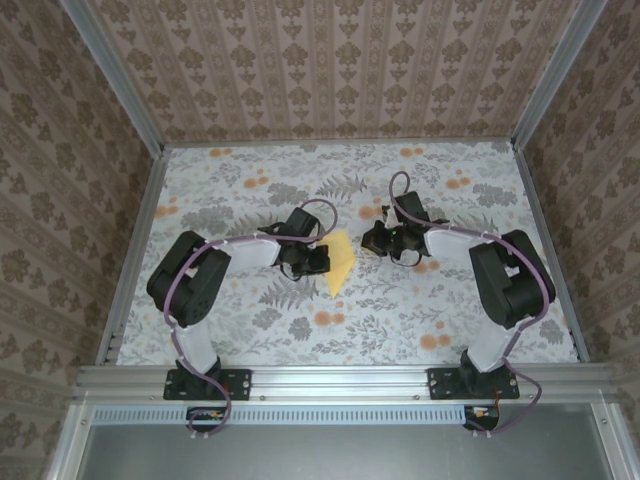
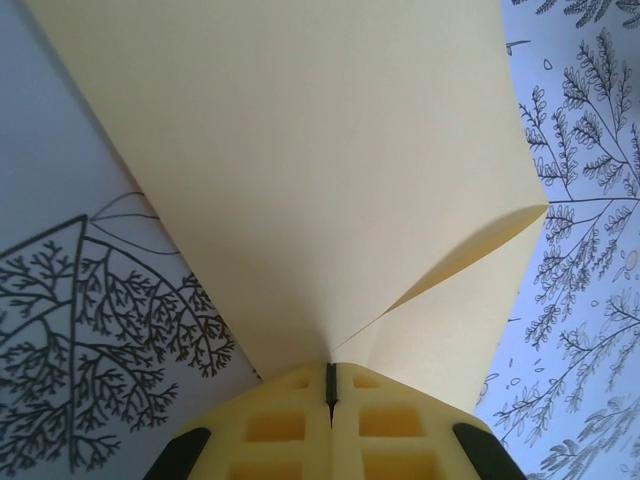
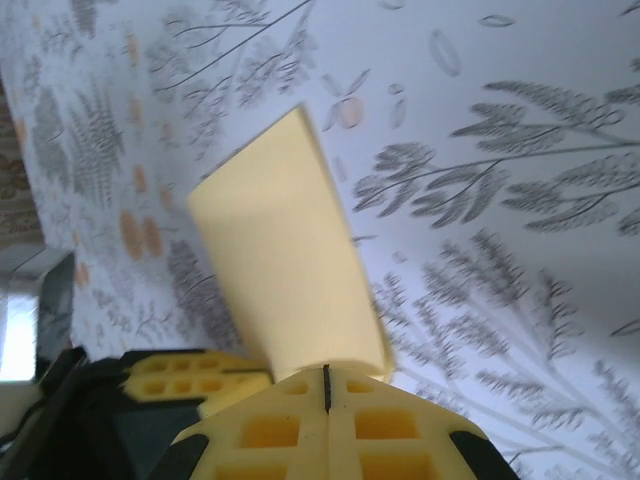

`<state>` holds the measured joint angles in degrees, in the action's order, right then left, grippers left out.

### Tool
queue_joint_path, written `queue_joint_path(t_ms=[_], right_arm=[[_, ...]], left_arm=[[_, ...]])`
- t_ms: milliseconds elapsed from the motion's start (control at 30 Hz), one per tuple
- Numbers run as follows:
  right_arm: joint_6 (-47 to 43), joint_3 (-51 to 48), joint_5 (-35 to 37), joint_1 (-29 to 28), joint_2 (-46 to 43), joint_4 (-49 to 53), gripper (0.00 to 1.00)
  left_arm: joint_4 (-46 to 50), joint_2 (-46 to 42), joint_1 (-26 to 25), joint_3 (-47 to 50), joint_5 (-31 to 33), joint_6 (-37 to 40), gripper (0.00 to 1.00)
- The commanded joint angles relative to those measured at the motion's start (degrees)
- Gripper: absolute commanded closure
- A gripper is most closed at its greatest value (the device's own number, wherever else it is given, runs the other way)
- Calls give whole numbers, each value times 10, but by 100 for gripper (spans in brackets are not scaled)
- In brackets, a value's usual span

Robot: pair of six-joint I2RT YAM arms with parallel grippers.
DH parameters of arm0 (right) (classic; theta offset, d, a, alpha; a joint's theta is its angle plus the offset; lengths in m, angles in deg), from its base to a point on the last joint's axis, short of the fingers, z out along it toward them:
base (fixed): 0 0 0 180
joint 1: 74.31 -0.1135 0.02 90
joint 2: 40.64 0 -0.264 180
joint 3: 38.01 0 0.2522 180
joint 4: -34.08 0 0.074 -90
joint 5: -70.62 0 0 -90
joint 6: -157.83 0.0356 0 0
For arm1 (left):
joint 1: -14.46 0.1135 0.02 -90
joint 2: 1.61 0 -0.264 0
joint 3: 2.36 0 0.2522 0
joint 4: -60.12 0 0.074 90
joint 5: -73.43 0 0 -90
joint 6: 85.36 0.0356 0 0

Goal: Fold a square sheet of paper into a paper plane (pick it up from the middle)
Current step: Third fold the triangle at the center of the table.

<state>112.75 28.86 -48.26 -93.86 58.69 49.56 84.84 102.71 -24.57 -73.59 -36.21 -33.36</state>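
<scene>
Square sheet of paper [image 1: 342, 265]: thin, matte, pale yellow, bowed into a loose soft fold near the centre of the table [image 1: 230, 330], its left side pinched between the closed, yellow waffle-moulded fingers of the left gripper [image 2: 330, 378]. Just right of it the right gripper [image 3: 326, 378] is closed, its tips just clear of the paper. Fern-and-flower printed cloth [image 1: 400, 310] lies open toward every table edge, inside damask-papered walls [image 1: 330, 60].
</scene>
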Motion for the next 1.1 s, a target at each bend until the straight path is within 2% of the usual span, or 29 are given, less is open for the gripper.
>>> queue_joint_path(t_ms=[0,133,200,433,600,1067], right_arm=[[1,-28,9,-11,-23,12,98],[-2,-38,21,-19,-34,17,98],[-8,-26,24,-27,-23,25,98],[-18,34,21,-57,49,41,98],[-19,60,19,-66,86,44,98],[12,31,31,-67,78,42,98]], left_arm=[[32,-39,-1,-16,3,32,93],[12,-81,-8,-6,-2,20,81],[-5,-96,-18,10,0,-2,79],[-66,-129,-68,74,36,-77,83],[-93,-126,-95,92,52,-98,85],[-100,-82,-108,116,81,-119,91]])
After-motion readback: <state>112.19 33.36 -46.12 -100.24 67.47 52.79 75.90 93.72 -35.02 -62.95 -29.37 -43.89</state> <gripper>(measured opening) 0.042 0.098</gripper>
